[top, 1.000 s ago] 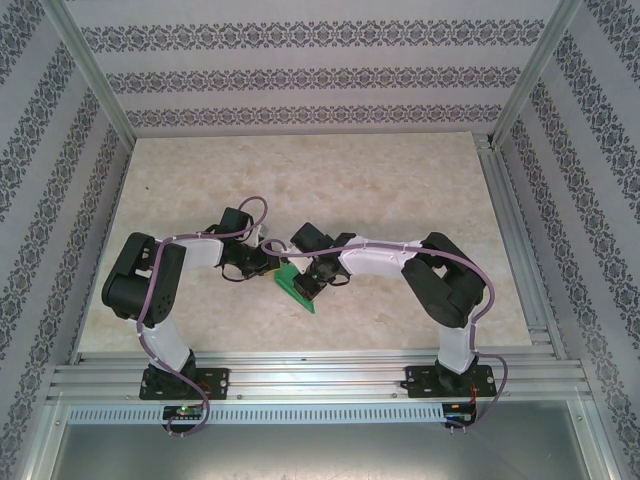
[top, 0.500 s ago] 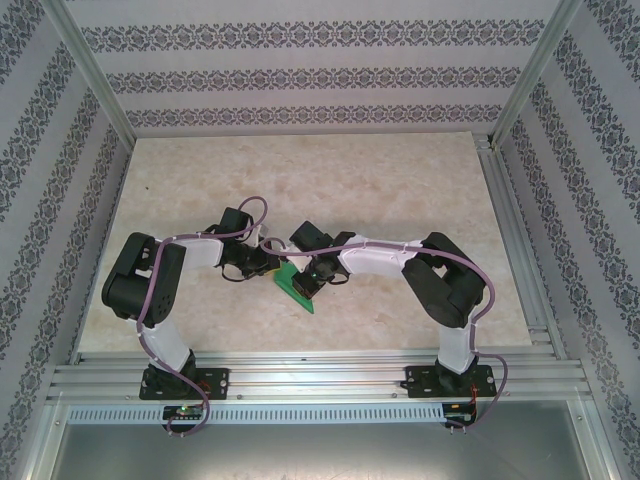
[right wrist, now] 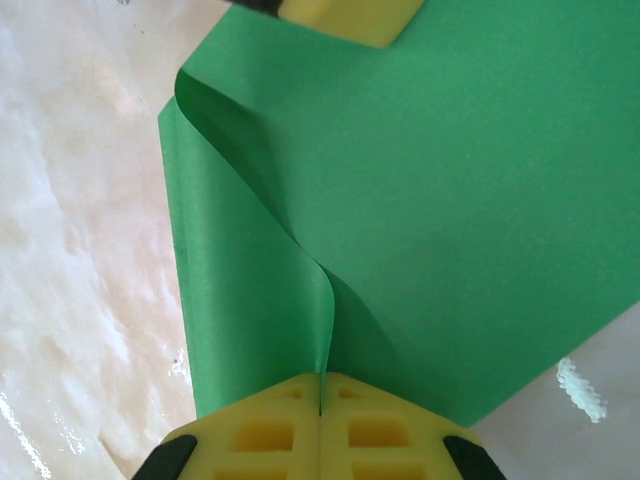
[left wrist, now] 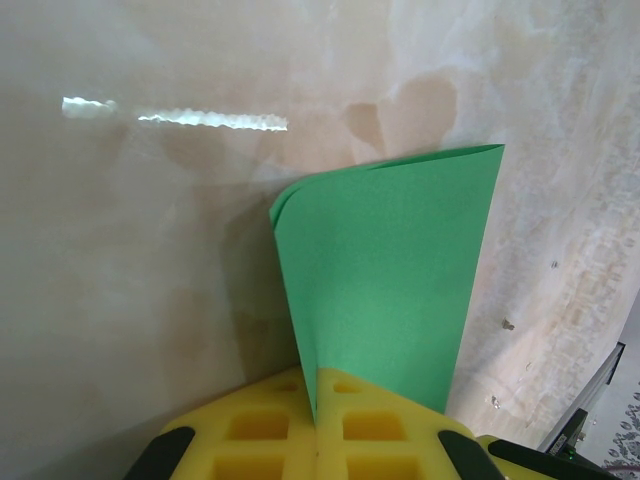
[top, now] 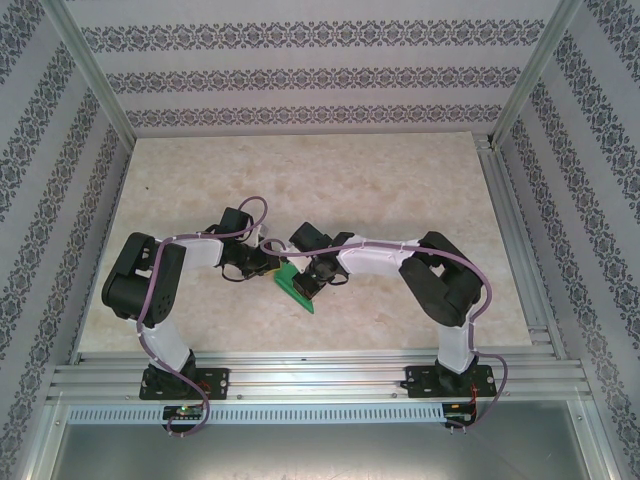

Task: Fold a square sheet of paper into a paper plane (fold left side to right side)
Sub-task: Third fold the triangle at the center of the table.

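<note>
Paper [top: 297, 285] sits near the middle of the counter [top: 400, 180], slightly toward its near edge, pinched from both sides. Left claw [left wrist: 318, 425] clenched on one end of the doubled sheet; right claw [right wrist: 320, 415] clenched on a raised flap curling up off the flat layer. Fold is loose, no sharp crease visible. My read: one claw anchors, the other carries the flap across, so edges stay lined up for the left-to-right fold.
</note>
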Robot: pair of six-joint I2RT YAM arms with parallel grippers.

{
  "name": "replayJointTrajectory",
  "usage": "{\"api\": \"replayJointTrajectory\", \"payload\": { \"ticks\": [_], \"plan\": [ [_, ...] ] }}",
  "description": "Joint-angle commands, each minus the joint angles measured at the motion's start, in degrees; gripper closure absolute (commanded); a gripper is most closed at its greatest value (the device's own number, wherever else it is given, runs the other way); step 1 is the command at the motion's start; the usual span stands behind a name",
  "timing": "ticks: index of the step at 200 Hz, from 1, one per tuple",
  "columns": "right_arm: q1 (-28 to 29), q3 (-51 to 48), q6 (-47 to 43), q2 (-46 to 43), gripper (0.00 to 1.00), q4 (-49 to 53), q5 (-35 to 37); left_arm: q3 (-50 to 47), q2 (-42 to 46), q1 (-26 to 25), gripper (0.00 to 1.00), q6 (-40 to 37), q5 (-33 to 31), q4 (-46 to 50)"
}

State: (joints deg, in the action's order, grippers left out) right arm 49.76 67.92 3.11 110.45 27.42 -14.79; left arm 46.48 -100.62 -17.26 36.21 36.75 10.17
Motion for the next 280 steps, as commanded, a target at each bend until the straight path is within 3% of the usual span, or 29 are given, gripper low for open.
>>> {"api": "replayJointTrajectory", "payload": {
  "ticks": [1, 18, 55, 90, 101, 109, 127, 162, 213, 280],
  "plan": [
    [0.6, 0.5, -0.8, 3.0, 1.00, 1.5, 1.9, 0.9, -0.1, 0.6, 1.00, -1.6, -0.4, 1.1],
    [0.7, 0.5, -0.8, 3.5, 1.00, 1.8, 2.0, 1.1, 0.3, 0.6, 0.96, -1.8, -0.3, 1.2],
    [1.0, -0.3, -0.7, 3.8, 1.00, 1.9, 2.2, 3.2, 4.6, 1.9, 0.65, -4.7, -3.0, 7.0],
    [1.1, -0.6, -0.7, 4.4, 1.00, 1.8, 2.1, 5.3, 11.7, 6.6, 0.45, -7.8, -4.8, 13.5],
    [1.3, -0.4, -0.7, 4.6, 1.00, 1.7, 2.0, 5.5, 13.4, 7.1, 0.49, -8.6, -4.9, 14.8],
    [1.3, -0.2, -0.7, 4.7, 1.00, 1.7, 2.0, 5.1, 14.6, 7.1, 0.57, -8.6, -4.0, 14.7],
    [1.4, 0.2, -0.8, 4.7, 1.00, 1.8, 1.8, 2.0, 15.7, 6.9, 0.72, -6.9, 2.2, 10.9],
    [1.6, 0.6, -1.2, 4.9, 1.00, 2.3, 2.0, -5.3, 16.3, 3.7, 0.86, -0.7, 9.6, 0.2],
    [1.6, 0.6, -1.3, 4.9, 1.00, 2.7, 2.2, -9.1, 12.3, -1.0, 0.93, 4.0, 8.3, -7.3],
    [1.6, 0.6, -1.5, 4.7, 1.00, 3.1, 2.2, -6.7, 6.5, -4.2, 0.93, 3.3, 5.0, -6.4]
  ]
}}
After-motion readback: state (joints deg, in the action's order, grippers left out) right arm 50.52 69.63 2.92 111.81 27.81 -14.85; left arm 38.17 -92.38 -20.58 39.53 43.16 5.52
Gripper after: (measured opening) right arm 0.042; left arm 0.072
